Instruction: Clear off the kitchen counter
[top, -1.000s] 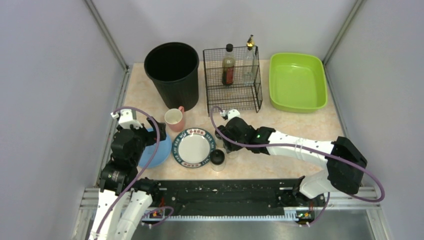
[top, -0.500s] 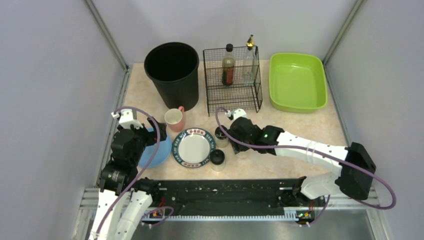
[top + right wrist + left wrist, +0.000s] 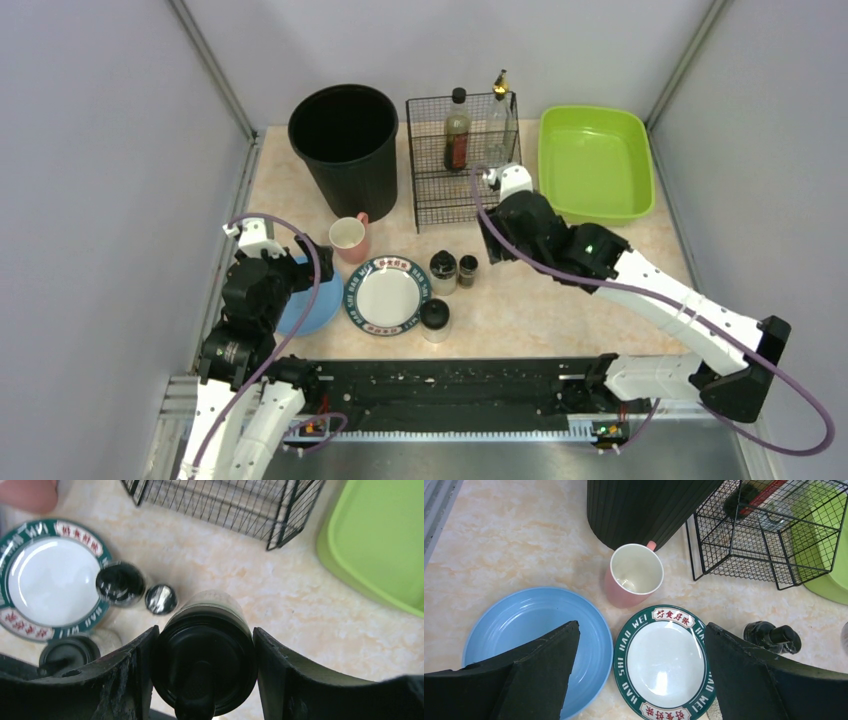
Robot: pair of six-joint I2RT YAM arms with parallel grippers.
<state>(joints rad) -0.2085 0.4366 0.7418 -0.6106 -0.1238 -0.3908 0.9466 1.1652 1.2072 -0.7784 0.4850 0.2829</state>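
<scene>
1. Above the kitchen counter (image 3: 600, 290), in front of the wire rack (image 3: 465, 195), the right gripper (image 3: 204, 690) is clenched around a black-capped jar (image 3: 207, 630). The jar sits upright between the two fingers and appears to be carried clear of the surface.
2. The left gripper (image 3: 641, 627) hangs with its jaws spread and nothing between them, over the blue plate (image 3: 320, 300) at about 8 o'clock.
3. The counter is far from cleared. A pink mug (image 3: 348, 237) stands at 10 o'clock and a green-rimmed plate (image 3: 387, 295) lies near the centre. Just to the plate's right stand two small shakers (image 3: 443, 270) and a dark-lidded pot (image 3: 435, 318).
4. The step in hand looks like the transport of a condiment jar. The rack at 12 o'clock already holds a brown sauce bottle (image 3: 457, 135), so it is the likelier destination. The lime-green tray (image 3: 595, 165) at 2 o'clock is the other candidate.
5. The next move calls for keeping the jar upright and lining it up with the rack's open front. It must then go onto a shelf without snagging the wires before the fingers let go.
</scene>
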